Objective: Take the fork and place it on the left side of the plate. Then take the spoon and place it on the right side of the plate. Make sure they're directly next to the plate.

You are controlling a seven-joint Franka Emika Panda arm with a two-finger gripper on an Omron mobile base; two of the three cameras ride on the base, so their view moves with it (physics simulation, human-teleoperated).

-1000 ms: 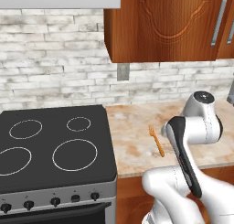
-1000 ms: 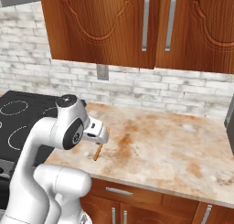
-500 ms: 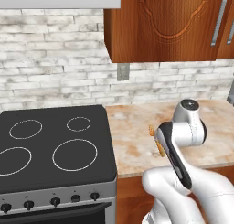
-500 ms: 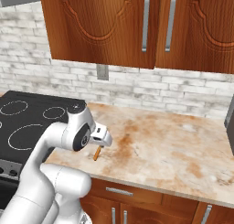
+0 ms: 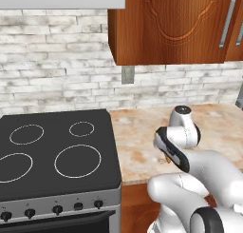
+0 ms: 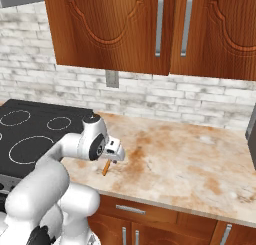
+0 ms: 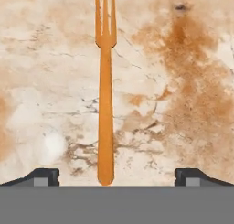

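Note:
The orange fork lies flat on the marbled counter, tines toward the top of the hand view. Its handle end sits between my two dark fingertips, which stand wide apart with nothing touching them. My gripper is open and hangs just above the handle end. From the right base view the gripper points down over the fork near the counter's front edge. A sliver of the fork peeks out beside my arm in the left base view. The plate and the spoon are out of view.
A black cooktop adjoins the counter on the left. Wooden wall cabinets hang above, and an outlet sits on the brick wall. A dark appliance stands at the far right. The counter stretches bare to the right.
My arm has folded down and forward, bringing the hand lower over the fork. The jaws have stayed open and the fork has not moved.

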